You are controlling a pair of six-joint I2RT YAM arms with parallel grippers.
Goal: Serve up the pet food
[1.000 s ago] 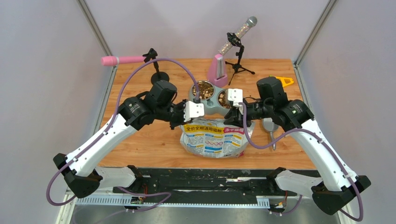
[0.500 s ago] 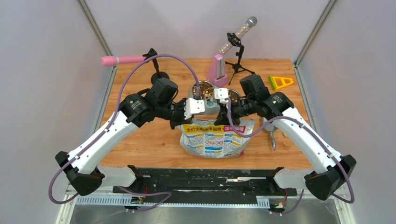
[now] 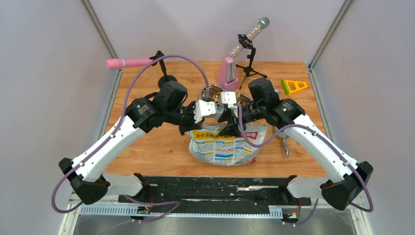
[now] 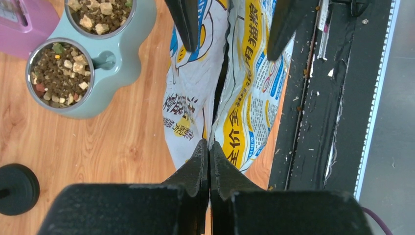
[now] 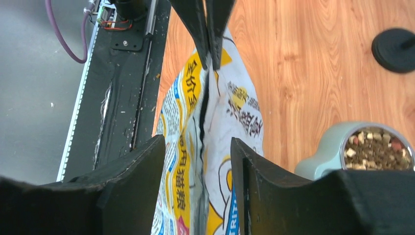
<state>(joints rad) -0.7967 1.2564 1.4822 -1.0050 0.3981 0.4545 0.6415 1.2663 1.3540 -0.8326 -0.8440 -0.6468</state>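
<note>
The wooden surface [image 3: 147, 142] takes up most of the booth floor, with both arms reaching in from its near edge and meeting over the middle.

Under them is the printed bag [image 3: 222, 147]. It lies toward the near edge, and its top edge is drawn up into a ridge.

Just behind the bag sits a pale teal double feeder [image 4: 125, 58] with two steel bowls. The pet food [image 4: 59, 74] is in those bowls, brown kibble mixed with paler cubes, and both bowls look well filled.

The left gripper [image 4: 209, 149] is pinched tight, its fingertips meeting on the bag's raised edge. Facing it from the other end of the ridge, the right gripper [image 5: 197, 142] stands parted. It has one finger on either side of the bag's upper fold and a gap shows on each side.

At the far left stands a pink microphone [image 3: 128, 62] on a stand with a round black base. A pink metronome [image 3: 227, 73] stands right behind the feeder. A small yellow triangle [image 3: 293, 86] lies well apart at the far right.
</note>
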